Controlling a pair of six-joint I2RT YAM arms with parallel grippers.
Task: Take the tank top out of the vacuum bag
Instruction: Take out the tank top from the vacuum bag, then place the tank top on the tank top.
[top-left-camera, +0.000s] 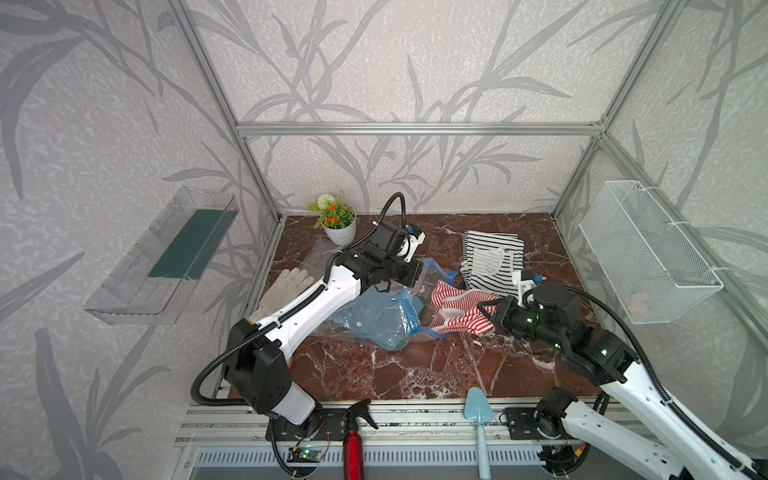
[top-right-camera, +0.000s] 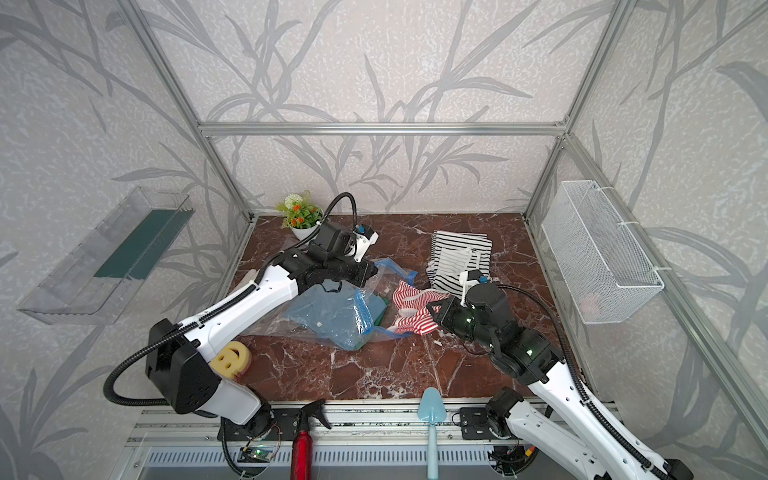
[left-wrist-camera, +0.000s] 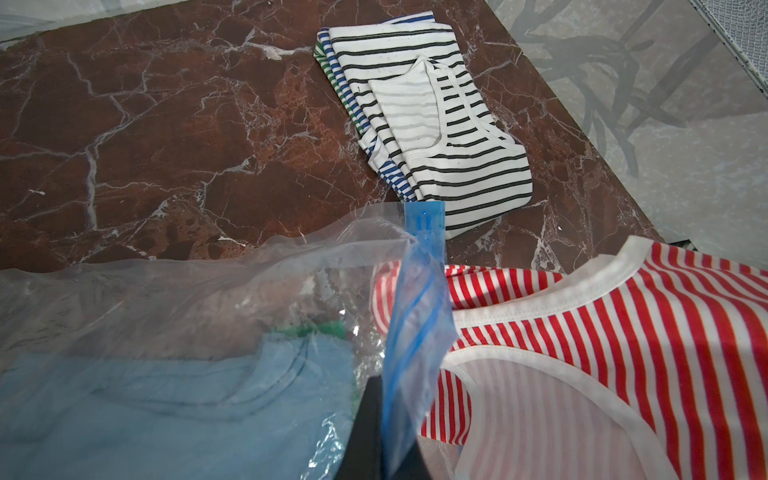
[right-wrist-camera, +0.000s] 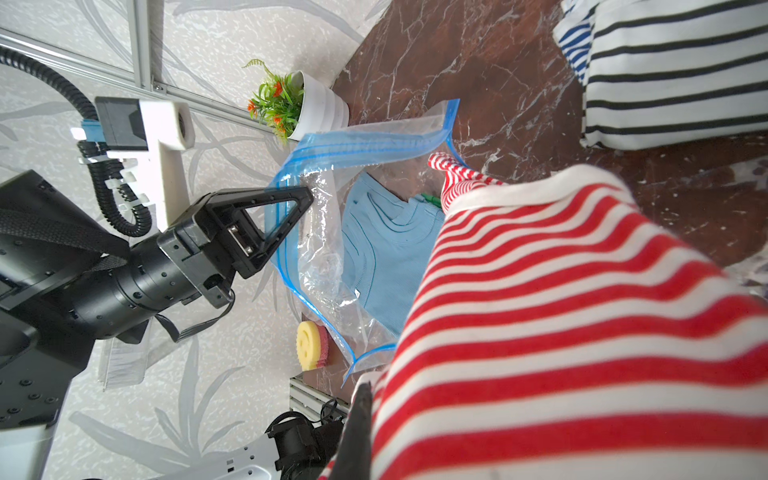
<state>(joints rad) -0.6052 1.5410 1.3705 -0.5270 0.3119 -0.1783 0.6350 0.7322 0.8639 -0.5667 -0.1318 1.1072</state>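
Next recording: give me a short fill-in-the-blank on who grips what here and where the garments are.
1. The left gripper is shut on the ____ zip strip of the vacuum bag.
2. The right gripper grips a tank top striped white and ____.
3. The light blue garment lies ____ the bag.
Missing words: blue; red; inside.

Vacuum bag: a large clear crinkly plastic bag with a blue zip-seal strip (top-left-camera: 374, 320) is lying crumpled at the middle of the brown marble worktop (top-left-camera: 415, 374), its mouth gaping toward the right edge and a light-blue garment (left-wrist-camera: 166, 395) showing inside.
Tank top: a red-and-white striped tank top with white trim (top-left-camera: 457, 309) is bunching at that mouth, mostly outside it.
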